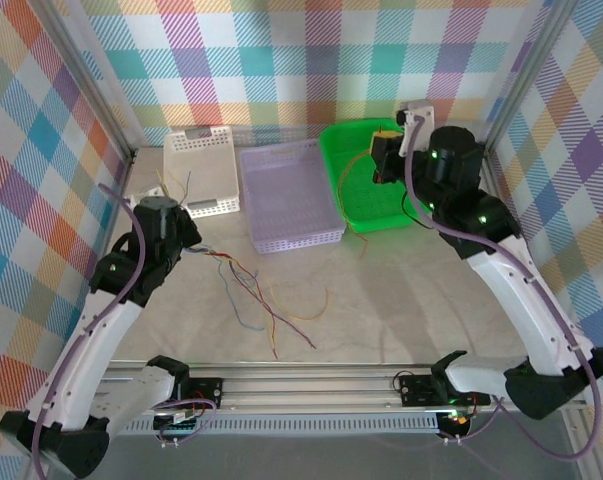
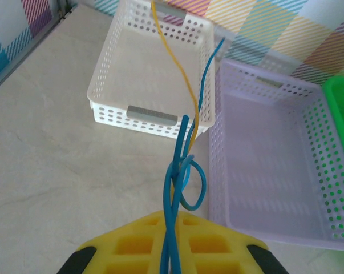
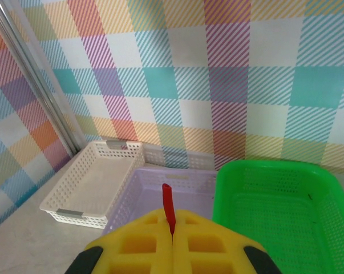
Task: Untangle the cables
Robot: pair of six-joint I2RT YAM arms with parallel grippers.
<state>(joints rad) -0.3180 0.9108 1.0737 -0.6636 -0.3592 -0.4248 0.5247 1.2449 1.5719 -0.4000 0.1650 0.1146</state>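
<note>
- The cables (image 1: 264, 297) are red-orange, yellow and blue-grey.
- One white basket (image 1: 203, 170), one lilac basket (image 1: 289, 200), one green basket (image 1: 331, 150).
- The walls (image 1: 311, 60) are pastel plaid with diagonal stripes.
- The worktop (image 1: 411, 290) is pale marbled beige.
- The left tool (image 2: 170, 220) has yellow pads.

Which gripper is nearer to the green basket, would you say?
Right. The right gripper hovers over the green basket; the left gripper is far left, by the white basket.

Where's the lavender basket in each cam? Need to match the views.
Top external: lavender basket at back centre, between the white basket and the green basket.
Left wrist: right half of the picture, white basket to its left.
Right wrist: lower centre, white basket to its left.
Shared landmark: the white basket, along its left side every time.
</note>
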